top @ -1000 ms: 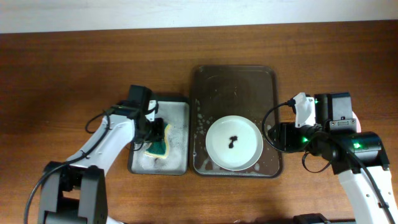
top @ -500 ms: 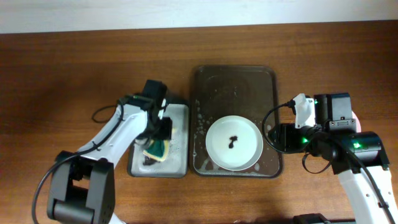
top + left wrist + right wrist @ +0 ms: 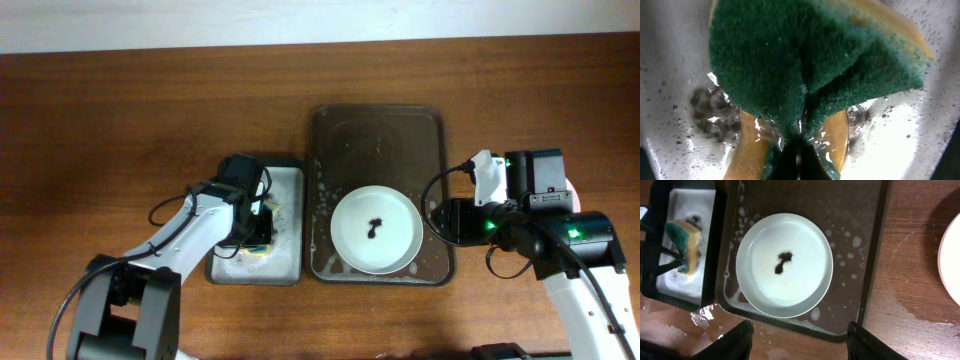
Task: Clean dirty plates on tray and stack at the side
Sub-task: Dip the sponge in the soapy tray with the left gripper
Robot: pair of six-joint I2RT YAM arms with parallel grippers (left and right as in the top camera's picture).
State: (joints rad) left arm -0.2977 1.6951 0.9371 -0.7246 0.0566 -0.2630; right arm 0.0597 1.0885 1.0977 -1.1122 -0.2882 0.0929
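Our left claw [image 3: 253, 229] has dropped lower into the soapy grey tray [image 3: 288, 190], pinching the sponge [image 3: 805, 75]. One smeared plate [image 3: 392, 238] sits in the wet brown tray [image 3: 375, 130]; our right claw [image 3: 800, 336] is spread.

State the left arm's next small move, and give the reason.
Probably let go of the green-and-yellow sponge in the small grey soapy tray, then squeeze it again: the left gripper pinches it, and the plate's dark smear is unwiped.
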